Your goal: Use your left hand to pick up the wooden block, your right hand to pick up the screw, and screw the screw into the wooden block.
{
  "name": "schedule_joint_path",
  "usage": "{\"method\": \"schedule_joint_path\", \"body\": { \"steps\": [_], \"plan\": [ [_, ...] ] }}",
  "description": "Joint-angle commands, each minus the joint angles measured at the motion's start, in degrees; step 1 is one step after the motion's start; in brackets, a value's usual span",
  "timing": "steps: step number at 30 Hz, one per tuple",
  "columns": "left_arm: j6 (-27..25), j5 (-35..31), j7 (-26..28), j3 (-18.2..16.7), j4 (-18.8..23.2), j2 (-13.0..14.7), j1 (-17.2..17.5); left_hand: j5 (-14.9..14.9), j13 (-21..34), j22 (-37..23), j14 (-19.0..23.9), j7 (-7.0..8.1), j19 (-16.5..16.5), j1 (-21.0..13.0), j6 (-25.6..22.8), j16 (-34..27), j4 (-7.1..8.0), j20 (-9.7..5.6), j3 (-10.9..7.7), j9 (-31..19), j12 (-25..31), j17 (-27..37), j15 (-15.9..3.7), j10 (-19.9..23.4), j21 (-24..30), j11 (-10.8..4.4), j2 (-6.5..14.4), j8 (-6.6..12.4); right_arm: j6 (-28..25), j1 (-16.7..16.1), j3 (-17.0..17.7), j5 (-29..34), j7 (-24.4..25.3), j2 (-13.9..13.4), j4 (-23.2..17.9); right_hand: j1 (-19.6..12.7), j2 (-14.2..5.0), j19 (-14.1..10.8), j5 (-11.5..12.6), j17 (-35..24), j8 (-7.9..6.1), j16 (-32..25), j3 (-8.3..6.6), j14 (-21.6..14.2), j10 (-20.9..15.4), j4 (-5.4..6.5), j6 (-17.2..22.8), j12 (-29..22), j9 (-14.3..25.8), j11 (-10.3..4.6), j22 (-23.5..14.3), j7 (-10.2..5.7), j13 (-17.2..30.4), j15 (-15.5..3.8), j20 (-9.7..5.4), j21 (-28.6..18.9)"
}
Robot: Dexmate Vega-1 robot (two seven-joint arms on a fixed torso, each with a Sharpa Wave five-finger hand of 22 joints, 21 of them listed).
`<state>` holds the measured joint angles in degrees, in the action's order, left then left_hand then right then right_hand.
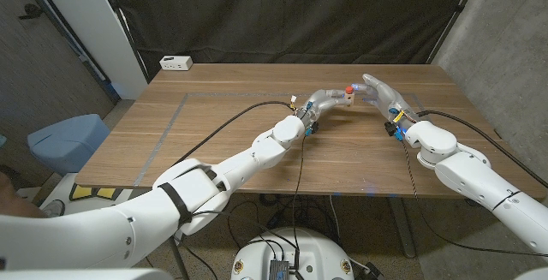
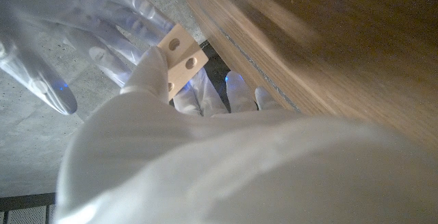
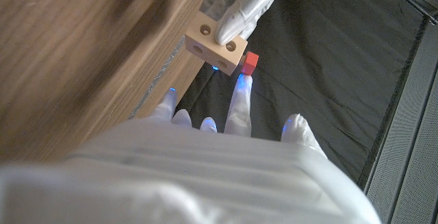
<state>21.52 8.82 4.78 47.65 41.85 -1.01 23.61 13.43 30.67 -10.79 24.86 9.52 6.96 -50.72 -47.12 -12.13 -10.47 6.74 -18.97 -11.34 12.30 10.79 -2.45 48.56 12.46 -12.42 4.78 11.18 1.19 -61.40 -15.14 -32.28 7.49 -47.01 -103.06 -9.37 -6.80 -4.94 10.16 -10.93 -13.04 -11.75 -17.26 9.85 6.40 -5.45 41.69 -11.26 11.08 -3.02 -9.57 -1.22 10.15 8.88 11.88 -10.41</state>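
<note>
While both arms reach over the surface (image 1: pixel 214 134), the left hand (image 1: pixel 324 104) pinches the wooden block (image 3: pixel 213 43) and holds it above the middle. The right hand (image 1: pixel 383 94) meets it with fingers spread, one fingertip (image 3: pixel 241 87) touching the red screw (image 3: pixel 250 62) on top of the block. A white box (image 1: pixel 175 62) lies at the far edge.

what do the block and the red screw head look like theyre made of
Wooden block: pale unfinished wood by its matte tan faces, with round drilled holes. Screw: its red head looks like matte plastic, though painted wood is possible; the shank is hidden.
</note>
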Motion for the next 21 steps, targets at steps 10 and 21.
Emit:
{"method": "schedule_joint_path", "body": {
  "steps": [10, 21],
  "plan": [
    [1.14, 0.53, -0.88, -0.06, -2.75, -1.12, -1.03, 0.16, 0.33, -0.20, 0.59, -0.43, 0.16, -0.44, -1.59, -0.17, 1.55, -0.48, -1.94, -0.21, 0.40, 0.11, -2.82, 0.64, 0.15, 0.15, 0.61, 0.37, -0.22, -1.38, 0.88, -0.62, 0.30, -0.55, -1.32, -0.52, -0.62, -0.87, 0.26, 0.01, -0.65, -0.28, -0.91, 1.73, -1.65, -0.17, 2.55, -0.60, 0.34, -0.49, -0.15, 0.51, 0.13, -0.76, -0.07, -0.67],
    [1.15, 0.68, -0.91, -0.08, -3.26, -1.32, -1.16, 0.17, 0.33, -0.20, 0.61, -0.45, 0.13, -0.46, -1.59, -0.18, 1.55, -0.41, -1.98, -0.21, 0.41, 0.11, -2.81, 0.64, 0.14, 0.14, 0.65, 0.37, -0.48, -1.45, 0.87, -1.10, -0.84, -1.17, -1.63, -0.64, -0.58, -1.29, 0.26, 0.04, -0.78, -0.38, -1.05, 1.16, -2.55, -0.28, 3.50, -0.70, 0.35, -0.63, -0.14, 0.58, 0.13, -0.98, -0.03, -0.72]
  ]
}}
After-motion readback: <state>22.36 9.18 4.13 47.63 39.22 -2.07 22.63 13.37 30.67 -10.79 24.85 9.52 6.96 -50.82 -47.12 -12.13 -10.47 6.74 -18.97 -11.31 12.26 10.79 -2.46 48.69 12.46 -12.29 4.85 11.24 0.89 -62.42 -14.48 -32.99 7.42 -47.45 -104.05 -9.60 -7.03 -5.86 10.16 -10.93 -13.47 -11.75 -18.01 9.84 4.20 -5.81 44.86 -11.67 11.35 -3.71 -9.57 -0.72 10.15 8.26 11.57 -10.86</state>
